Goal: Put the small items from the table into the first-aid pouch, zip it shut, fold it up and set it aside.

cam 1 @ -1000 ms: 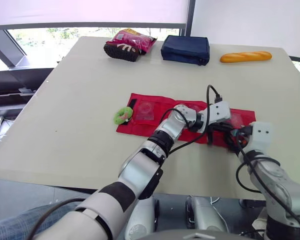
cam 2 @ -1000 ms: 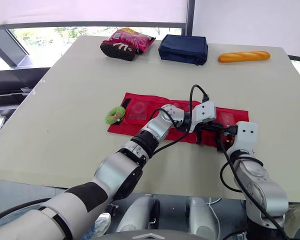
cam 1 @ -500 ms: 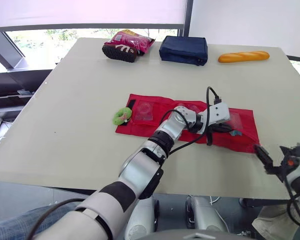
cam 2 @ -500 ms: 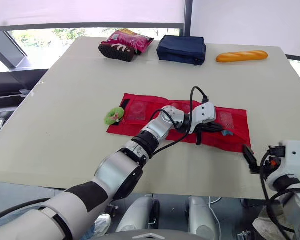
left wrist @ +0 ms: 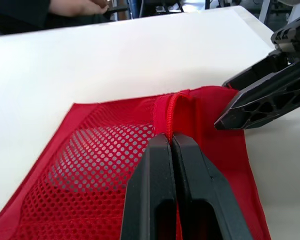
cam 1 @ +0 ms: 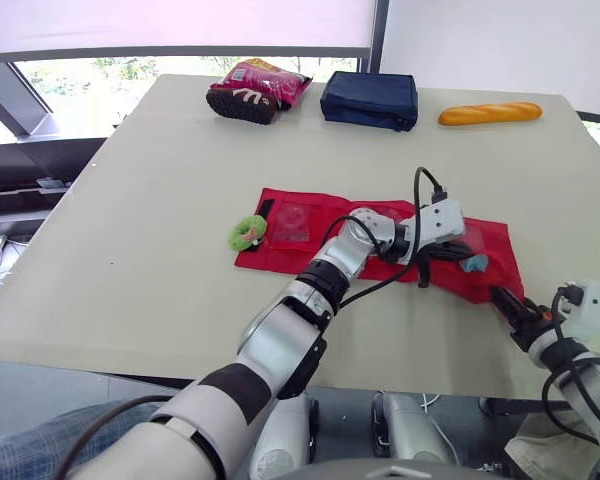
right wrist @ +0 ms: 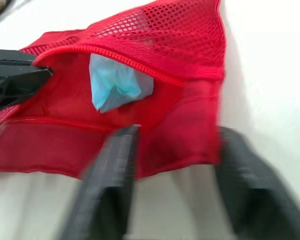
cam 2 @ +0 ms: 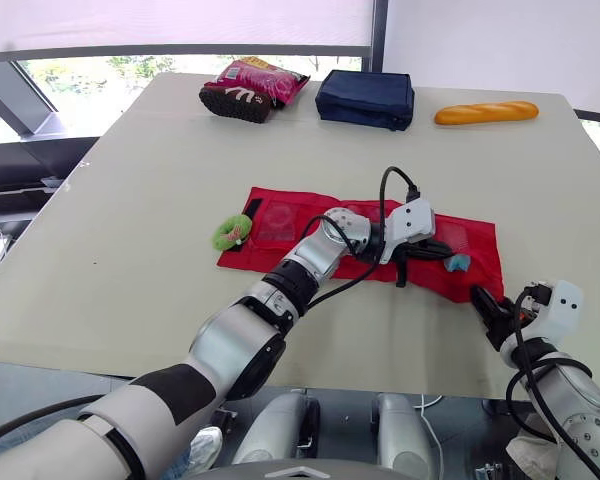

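- On the table (cam 1: 130, 200), the red first-aid pouch (cam 1: 310, 250) lay spread flat, mesh pockets up.
- Over the pouch's right half, the left gripper (left wrist: 170, 140) had its two fingers pressed together, with the tips against the zipper (left wrist: 171, 107). Whether they pinched a pull could not be told.
- At the pouch's near right corner, the right gripper (right wrist: 177, 131) had its fingers about half open, one on either side of that corner, and held nothing.
- A small blue item (right wrist: 117, 82) lay at the mouth of the pouch's rightmost pocket, between the two grippers.
- A green ring (cam 1: 247, 232) lay just beside the pouch's left end.
- Well beyond the pouch's far edge sat a pink snack bag (cam 1: 260, 88), a navy case (cam 1: 370, 98) and a bread loaf (cam 1: 490, 113).
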Robot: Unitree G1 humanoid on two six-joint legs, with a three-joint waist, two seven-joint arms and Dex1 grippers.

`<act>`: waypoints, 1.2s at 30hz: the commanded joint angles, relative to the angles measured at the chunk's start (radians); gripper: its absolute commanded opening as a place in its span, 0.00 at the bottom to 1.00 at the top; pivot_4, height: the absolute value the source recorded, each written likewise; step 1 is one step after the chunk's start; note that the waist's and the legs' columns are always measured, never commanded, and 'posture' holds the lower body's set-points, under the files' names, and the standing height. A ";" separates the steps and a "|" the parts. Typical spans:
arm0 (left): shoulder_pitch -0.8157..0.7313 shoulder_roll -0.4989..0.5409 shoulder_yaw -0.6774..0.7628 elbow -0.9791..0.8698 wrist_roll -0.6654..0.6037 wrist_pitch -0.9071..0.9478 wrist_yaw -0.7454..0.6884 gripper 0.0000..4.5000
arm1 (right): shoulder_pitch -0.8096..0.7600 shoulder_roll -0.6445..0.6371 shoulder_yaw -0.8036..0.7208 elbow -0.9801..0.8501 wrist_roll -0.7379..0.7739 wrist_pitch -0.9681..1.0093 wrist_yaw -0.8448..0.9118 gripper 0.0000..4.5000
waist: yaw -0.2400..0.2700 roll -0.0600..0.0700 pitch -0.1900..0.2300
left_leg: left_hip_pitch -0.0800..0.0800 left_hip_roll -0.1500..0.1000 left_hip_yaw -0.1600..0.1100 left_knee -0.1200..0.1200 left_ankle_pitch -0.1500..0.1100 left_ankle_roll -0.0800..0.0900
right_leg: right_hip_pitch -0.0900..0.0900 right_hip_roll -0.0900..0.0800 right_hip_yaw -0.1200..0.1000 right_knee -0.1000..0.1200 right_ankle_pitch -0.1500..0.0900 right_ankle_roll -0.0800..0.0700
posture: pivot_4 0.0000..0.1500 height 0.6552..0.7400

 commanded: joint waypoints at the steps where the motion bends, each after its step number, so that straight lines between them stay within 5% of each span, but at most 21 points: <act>1: 0.019 -0.061 0.006 -0.059 -0.042 0.033 -0.022 0.00 | -0.005 -0.019 -0.006 -0.010 0.024 -0.036 -0.003 0.09 | 0.000 0.000 0.000 | 0.000 0.000 0.000 0.000 0.000 0.000 | 0.000 0.000 0.000 0.000 0.000 0.000 | 1.00 0.72; 2: 0.020 -0.060 0.008 -0.063 -0.047 0.048 -0.026 0.00 | -0.004 -0.021 -0.004 -0.009 0.027 -0.039 -0.006 0.01 | 0.000 0.000 0.000 | 0.000 0.000 0.000 0.000 0.000 0.000 | 0.000 0.000 0.000 0.000 0.000 0.001 | 1.00 0.72; 5: 0.027 -0.048 0.009 -0.079 -0.059 0.079 -0.035 0.21 | 0.000 -0.021 0.008 -0.006 0.025 -0.050 -0.012 0.00 | -0.001 0.000 0.000 | 0.000 0.000 0.000 0.000 0.000 0.000 | 0.000 0.000 0.000 0.000 0.000 0.001 | 1.00 0.72; 13: 0.138 0.088 0.011 -0.337 -0.129 0.125 -0.172 0.99 | 0.009 -0.037 -0.004 0.012 0.022 -0.078 -0.043 0.00 | -0.011 0.000 0.000 | 0.001 0.000 0.000 0.000 0.000 0.000 | 0.000 0.000 0.000 0.000 0.001 -0.001 | 1.00 0.72; 23: 0.358 0.548 0.147 -0.974 -0.422 0.547 -0.393 0.99 | 0.119 -0.214 -0.136 0.116 -0.027 -0.144 0.050 0.00 | -0.021 0.002 0.000 | 0.001 0.001 0.000 0.000 0.000 0.000 | 0.000 0.000 0.001 0.000 0.001 -0.001 | 1.00 0.72; 31: 0.482 0.815 0.260 -1.249 -0.583 0.751 -0.360 0.99 | 0.121 -0.398 -0.153 0.368 -0.192 -0.270 0.160 0.00 | -0.021 0.003 0.000 | 0.003 0.001 0.002 0.000 0.000 0.000 | 0.001 -0.001 0.002 0.000 -0.003 -0.001 | 1.00 0.72; 36: 0.532 0.894 0.293 -1.321 -0.623 0.772 -0.319 0.99 | 0.109 -0.454 -0.129 0.478 -0.300 -0.342 0.190 0.00 | -0.019 0.004 0.000 | 0.002 0.001 0.001 -0.001 0.000 0.000 | 0.001 0.000 0.001 0.000 -0.003 0.000 | 1.00 0.72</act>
